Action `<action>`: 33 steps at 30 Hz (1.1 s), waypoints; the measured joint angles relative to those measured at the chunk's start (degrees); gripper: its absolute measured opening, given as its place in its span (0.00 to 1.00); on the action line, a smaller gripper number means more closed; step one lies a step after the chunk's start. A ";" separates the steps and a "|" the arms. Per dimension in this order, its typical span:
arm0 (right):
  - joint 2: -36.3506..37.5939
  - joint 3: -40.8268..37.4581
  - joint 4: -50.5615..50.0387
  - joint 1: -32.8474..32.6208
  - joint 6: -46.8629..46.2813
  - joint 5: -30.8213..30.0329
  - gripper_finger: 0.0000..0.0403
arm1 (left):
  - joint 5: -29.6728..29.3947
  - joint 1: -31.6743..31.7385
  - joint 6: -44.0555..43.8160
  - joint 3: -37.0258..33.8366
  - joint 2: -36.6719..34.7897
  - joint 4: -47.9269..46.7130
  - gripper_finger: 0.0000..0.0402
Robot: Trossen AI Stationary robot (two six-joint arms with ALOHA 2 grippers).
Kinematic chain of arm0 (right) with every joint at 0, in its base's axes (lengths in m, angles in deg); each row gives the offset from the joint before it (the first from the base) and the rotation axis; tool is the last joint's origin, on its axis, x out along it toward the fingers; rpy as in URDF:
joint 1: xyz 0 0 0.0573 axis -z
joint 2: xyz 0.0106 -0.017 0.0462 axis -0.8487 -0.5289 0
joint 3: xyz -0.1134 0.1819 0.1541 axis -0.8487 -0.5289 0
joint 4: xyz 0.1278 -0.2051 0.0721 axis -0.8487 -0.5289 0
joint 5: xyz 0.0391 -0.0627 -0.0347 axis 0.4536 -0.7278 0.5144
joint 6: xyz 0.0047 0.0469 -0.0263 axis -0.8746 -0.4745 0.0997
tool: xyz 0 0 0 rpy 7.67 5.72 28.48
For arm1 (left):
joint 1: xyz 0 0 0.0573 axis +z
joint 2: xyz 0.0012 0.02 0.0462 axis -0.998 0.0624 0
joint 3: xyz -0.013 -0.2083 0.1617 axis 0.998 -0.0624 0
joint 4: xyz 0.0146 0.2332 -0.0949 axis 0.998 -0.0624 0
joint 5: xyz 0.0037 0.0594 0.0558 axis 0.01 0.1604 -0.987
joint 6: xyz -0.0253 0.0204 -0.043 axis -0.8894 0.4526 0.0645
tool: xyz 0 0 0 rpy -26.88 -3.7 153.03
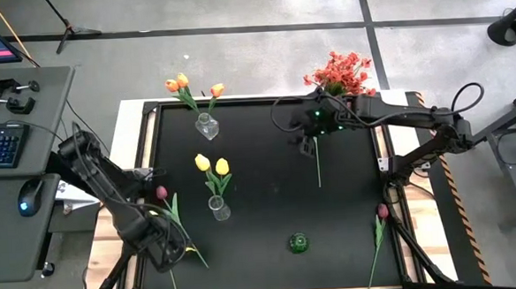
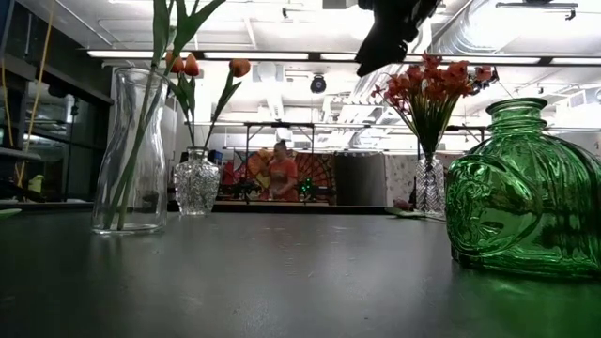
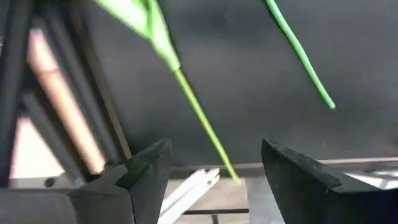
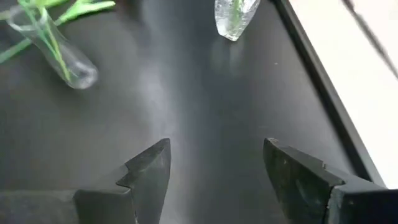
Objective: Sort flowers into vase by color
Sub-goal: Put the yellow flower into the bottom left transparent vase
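Note:
In the high view my left gripper (image 1: 169,245) hovers open at the table's near left, over a dark pink tulip (image 1: 161,192) that lies flat. In the left wrist view its fingers stand either side of a green stem (image 3: 202,121) without touching it (image 3: 214,149). My right gripper (image 1: 307,146) is open above the far middle of the table and holds nothing (image 4: 217,149). Beside it lies a lone green stem (image 1: 318,166). Orange tulips (image 1: 179,82) stand in a glass vase (image 1: 206,125), and yellow tulips (image 1: 212,165) in another (image 1: 219,207). Red-orange sprays (image 1: 343,72) stand at the far right.
A green glass vase (image 1: 298,242) stands empty near the table's near edge, large in the low view (image 2: 526,188). A second dark pink tulip (image 1: 383,211) lies along the right edge. A second stem (image 3: 298,53) lies beside the first. A desk with keyboard and mouse is off to the left.

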 joint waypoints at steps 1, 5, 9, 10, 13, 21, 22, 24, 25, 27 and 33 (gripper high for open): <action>-0.01 0.00 0.03 -0.22 -1.21 0.30 0.60 | -0.20 -0.15 -0.09 -1.72 -0.06 2.11 0.59; 0.00 0.00 0.08 -1.44 -5.86 0.48 0.60 | -0.69 -0.22 0.04 -6.93 -0.04 4.79 0.59; 0.00 0.00 0.14 -2.85 -11.64 0.47 0.60 | -1.91 -0.34 0.16 -10.13 -0.04 4.92 0.59; 0.00 0.00 0.14 -3.28 -12.96 0.44 0.60 | -2.43 -0.39 0.40 -10.80 -0.06 5.06 0.59; 0.00 0.00 0.14 -4.59 -16.14 0.48 0.60 | -4.50 -0.39 0.59 -12.91 -0.06 7.18 0.59; 0.00 0.00 0.13 -6.84 -19.62 -0.65 0.60 | -5.92 -2.16 1.08 -14.56 0.11 9.48 0.59; 0.00 0.00 0.14 -7.00 -19.75 -0.97 0.60 | -5.86 -2.74 0.75 -14.56 0.11 9.49 0.59; 0.00 0.00 0.12 -7.16 -19.67 -1.19 0.60 | -5.17 -3.76 0.54 -14.54 0.46 9.46 0.59; 0.00 0.00 0.14 -7.16 -19.31 -1.23 0.60 | -4.37 -4.07 0.58 -14.54 0.96 9.16 0.59; 0.00 0.00 0.11 -7.14 -18.88 -1.23 0.60 | -3.29 -4.44 0.69 -14.54 2.09 8.66 0.59; 0.00 0.00 -1.93 -7.14 -15.32 -1.23 0.60 | -1.76 -4.02 1.75 -14.50 5.02 8.20 0.59</action>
